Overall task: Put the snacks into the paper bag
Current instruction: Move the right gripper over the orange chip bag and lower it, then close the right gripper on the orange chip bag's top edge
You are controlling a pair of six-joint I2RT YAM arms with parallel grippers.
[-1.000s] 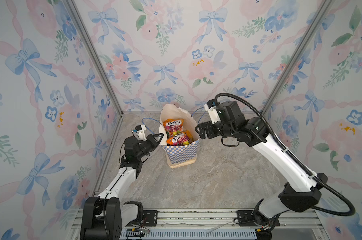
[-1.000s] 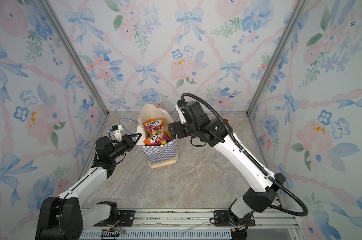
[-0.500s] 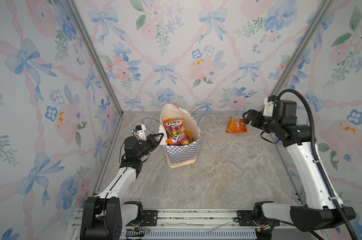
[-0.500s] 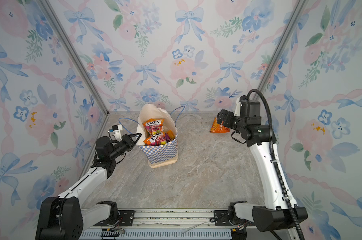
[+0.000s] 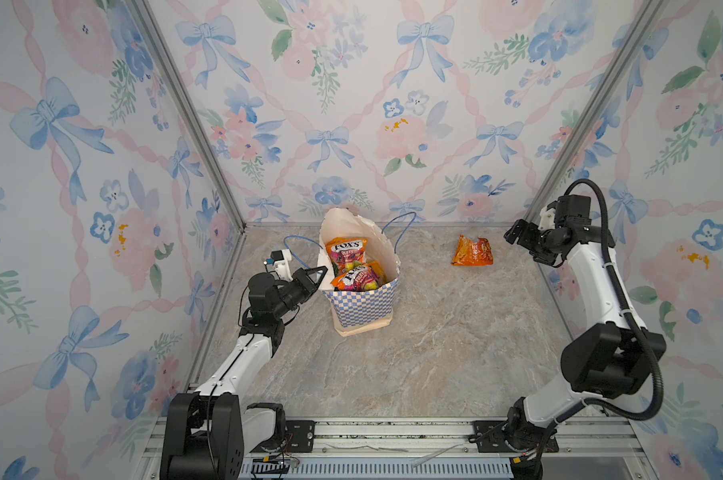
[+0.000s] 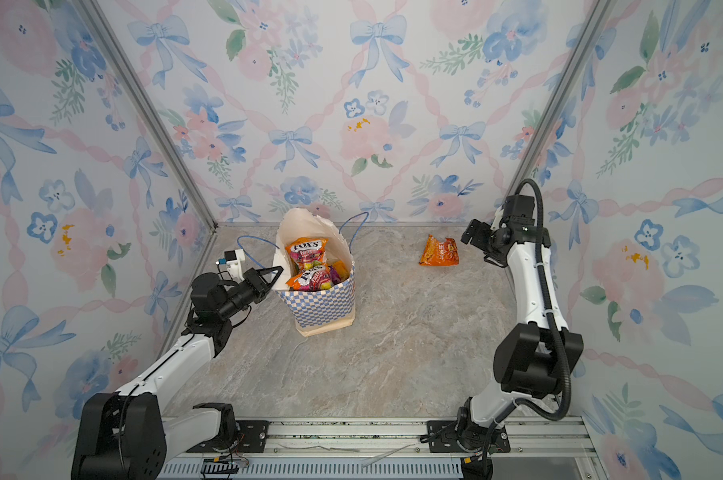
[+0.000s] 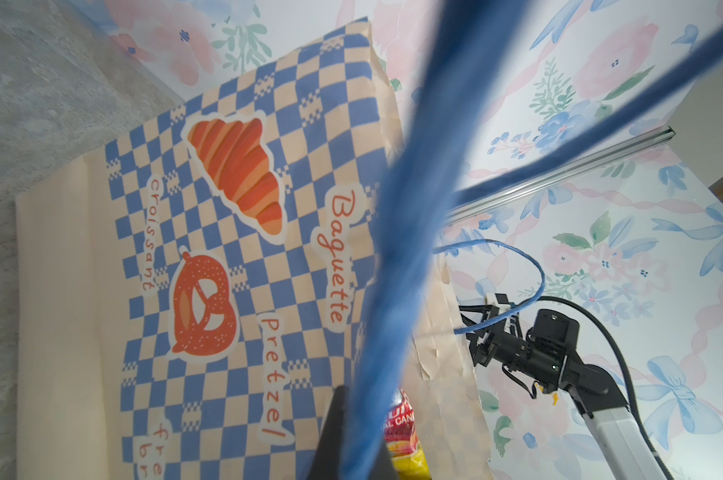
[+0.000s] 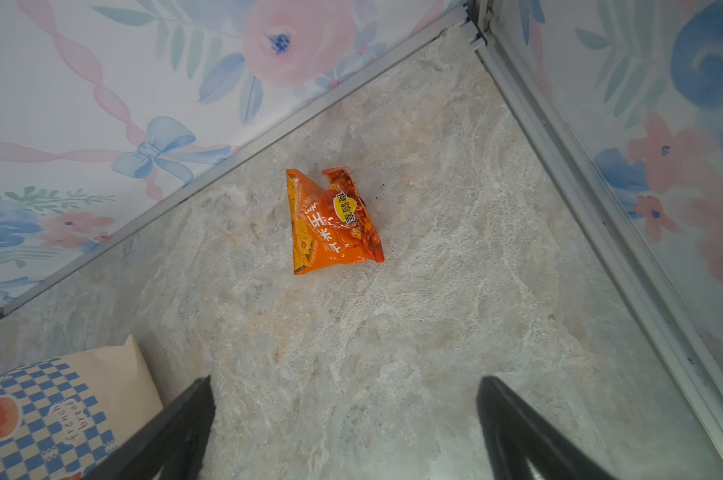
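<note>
We had the left gripper (image 5: 320, 273) clamped on the rim of the paper bag (image 5: 366, 305); the right gripper (image 8: 344, 386), jaws apart, faced the orange chip bag (image 8: 335, 224) ahead of it — glossy film could slip a shallow pinch.

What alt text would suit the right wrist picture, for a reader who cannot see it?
An orange snack packet lies on the marble surface near a corner of the floral walls. In the foreground the right claw stands open and empty, and a corner of the checkered paper bag shows beside it.
</note>
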